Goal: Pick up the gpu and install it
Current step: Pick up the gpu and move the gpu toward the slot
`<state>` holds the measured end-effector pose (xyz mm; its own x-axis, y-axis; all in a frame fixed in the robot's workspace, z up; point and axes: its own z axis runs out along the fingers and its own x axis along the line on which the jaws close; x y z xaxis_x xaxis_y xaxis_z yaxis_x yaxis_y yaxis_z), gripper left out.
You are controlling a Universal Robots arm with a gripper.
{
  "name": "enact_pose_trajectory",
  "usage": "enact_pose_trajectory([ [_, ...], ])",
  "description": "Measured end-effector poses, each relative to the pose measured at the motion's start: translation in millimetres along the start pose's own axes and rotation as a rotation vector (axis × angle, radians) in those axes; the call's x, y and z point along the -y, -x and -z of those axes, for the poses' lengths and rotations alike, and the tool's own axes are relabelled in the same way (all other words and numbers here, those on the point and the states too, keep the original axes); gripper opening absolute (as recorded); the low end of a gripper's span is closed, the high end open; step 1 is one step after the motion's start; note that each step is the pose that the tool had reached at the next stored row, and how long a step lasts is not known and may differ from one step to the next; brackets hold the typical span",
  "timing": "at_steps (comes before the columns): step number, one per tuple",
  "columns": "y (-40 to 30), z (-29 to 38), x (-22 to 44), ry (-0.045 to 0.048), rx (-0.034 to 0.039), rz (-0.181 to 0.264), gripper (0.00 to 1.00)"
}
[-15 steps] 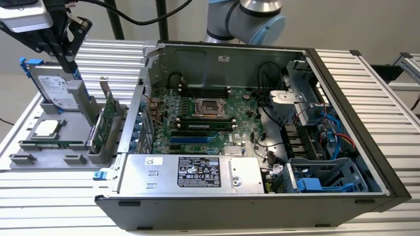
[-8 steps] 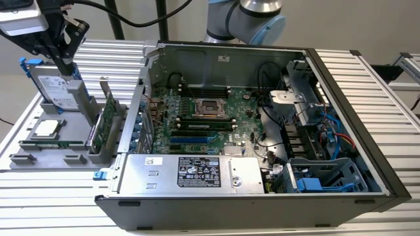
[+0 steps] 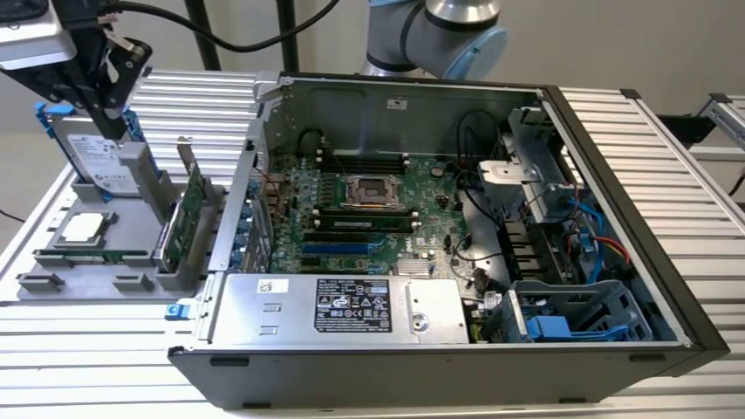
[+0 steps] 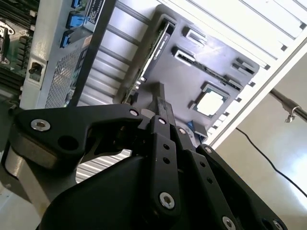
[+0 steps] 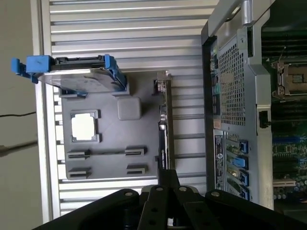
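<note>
Case (image 3: 466, 371): open on the worktop (image 3: 686, 218), no card seated in its slots.
Gpu (image 3: 192, 214): upright in the grey tray (image 3: 70, 288) beside the case, ungrasped.
Gripper (image 5: 168, 175): above the tray near the hard drive (image 3: 99, 161), fingers pressed together, empty.
Progress: pickup and install both outstanding.

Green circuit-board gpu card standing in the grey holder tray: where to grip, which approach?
The green gpu card stands on edge in a slot of the grey holder tray, with the black computer case close on the exterior view's right. Pinch across the thin board at its free upper edge, coming straight down.
</note>
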<state>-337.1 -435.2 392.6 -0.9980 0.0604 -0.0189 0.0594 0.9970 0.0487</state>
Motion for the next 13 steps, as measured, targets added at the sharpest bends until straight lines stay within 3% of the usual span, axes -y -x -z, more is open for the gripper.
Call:
enact_pose_trajectory([
  [13, -0.4, 0.2, 3.7, 0.0, 0.0, 0.0, 0.0],
])
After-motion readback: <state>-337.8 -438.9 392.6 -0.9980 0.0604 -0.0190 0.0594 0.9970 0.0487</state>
